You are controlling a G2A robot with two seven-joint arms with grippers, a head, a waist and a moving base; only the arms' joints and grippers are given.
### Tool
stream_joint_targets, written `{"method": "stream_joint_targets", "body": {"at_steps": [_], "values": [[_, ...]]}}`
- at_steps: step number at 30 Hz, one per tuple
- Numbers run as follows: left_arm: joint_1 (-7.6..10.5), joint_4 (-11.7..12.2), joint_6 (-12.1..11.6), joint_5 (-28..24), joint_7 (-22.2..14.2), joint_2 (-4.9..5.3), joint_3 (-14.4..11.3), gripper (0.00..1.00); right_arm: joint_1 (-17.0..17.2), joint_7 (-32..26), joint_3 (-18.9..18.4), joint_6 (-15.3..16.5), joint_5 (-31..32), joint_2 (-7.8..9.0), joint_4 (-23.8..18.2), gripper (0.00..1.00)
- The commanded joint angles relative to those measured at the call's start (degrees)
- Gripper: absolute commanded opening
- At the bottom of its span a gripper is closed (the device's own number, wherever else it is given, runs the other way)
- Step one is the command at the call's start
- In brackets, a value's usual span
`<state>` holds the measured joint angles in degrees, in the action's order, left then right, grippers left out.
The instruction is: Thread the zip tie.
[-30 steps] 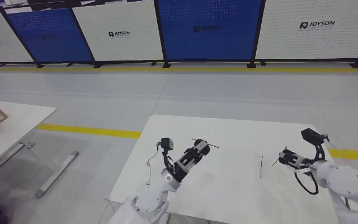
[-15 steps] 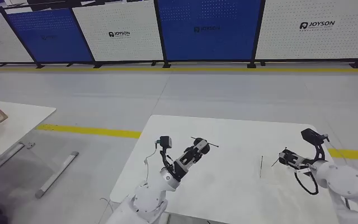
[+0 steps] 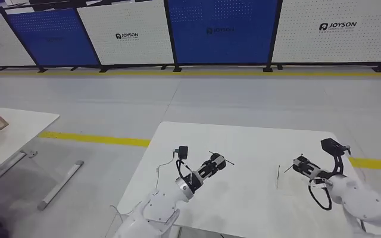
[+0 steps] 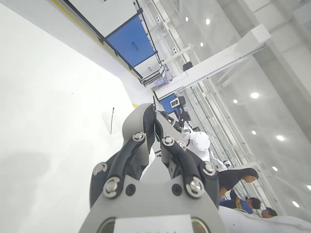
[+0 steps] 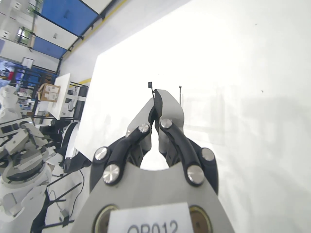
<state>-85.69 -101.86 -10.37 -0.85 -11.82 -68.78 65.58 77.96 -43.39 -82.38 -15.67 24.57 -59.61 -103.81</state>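
Left gripper [image 3: 219, 159], at the white table's [image 3: 250, 140] 9 o'clock, is clamped tight on 1 black zip tie [image 3: 230, 162]. A loose tie [image 3: 278, 176] lies flat just past centre toward 3 o'clock. Farther toward 3, right gripper [image 3: 299, 164] pinches a 2nd tie [image 5: 150, 85], head poking out.

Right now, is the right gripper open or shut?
Shut: the right gripper pinches a black zip tie, whose head pokes out past the closed tips.

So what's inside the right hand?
A black zip tie is pinched in the shut right hand, with its head sticking out in front. The stretch clamped inside is covered, so how far it runs cannot be seen.
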Motion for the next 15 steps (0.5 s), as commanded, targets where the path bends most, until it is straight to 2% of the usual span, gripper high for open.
{"method": "stream_joint_targets", "body": {"at_steps": [1,3,6,8,15], "values": [[0.0,0.0,0.0,0.0,0.0,0.0,0.0,0.0,3.17,2.7,-0.89,-0.81,-0.09,-0.01,-3.68,0.0],[0.0,0.0,0.0,0.0,0.0,0.0,0.0,0.0,6.56,5.36,-1.97,-1.76,-0.33,-0.05,-7.45,0.0],[0.0,0.0,0.0,0.0,0.0,0.0,0.0,0.0,10.21,9.14,-2.42,-2.42,-0.32,-0.22,-9.59,0.0],[0.0,0.0,0.0,0.0,0.0,0.0,0.0,0.0,9.59,5.46,-2.96,1.04,-4.67,-0.19,-7.52,0.0],[0.0,0.0,0.0,0.0,0.0,0.0,0.0,0.0,9.59,5.46,-2.96,1.04,-4.67,-0.19,-7.52,0.0]]}}
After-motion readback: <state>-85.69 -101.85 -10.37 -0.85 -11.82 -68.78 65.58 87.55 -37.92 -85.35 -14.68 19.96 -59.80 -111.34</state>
